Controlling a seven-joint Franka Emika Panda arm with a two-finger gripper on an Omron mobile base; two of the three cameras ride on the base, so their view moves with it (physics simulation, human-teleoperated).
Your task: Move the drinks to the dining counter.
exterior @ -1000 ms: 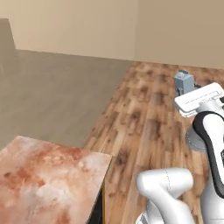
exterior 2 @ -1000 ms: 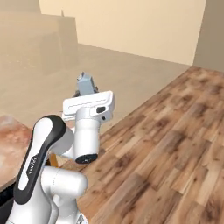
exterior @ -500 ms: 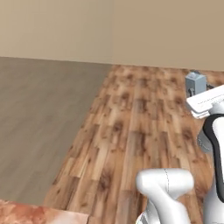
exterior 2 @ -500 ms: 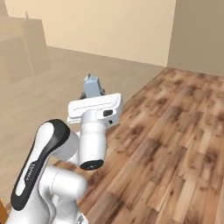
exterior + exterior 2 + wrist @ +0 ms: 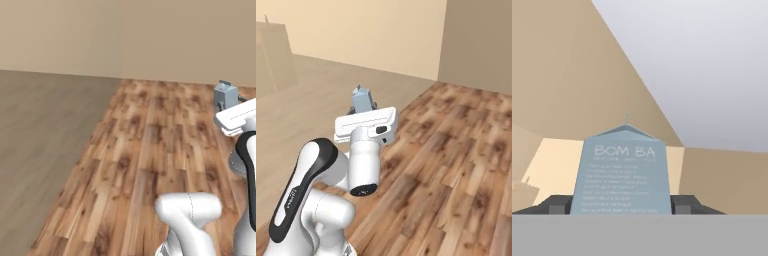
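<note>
Gripper [image 5: 622, 206] clamps the pale blue-grey carton [image 5: 623, 172] by its lower flat sides, holding it upright at centre frame, high over the wood floor [image 5: 150, 145]. It looks light and boxy (probably crushable), so those broad faces seem the right hold.

carton [image 5: 623, 172]: matt pale blue-grey card, smooth faces, faint printed lettering
floor [image 5: 150, 150]: glossy wood planks at right of frame, flat matt grey-brown at left
fingers [image 5: 558, 205]: dark matt plastic
walls [image 5: 366, 30]: plain matt beige
</note>
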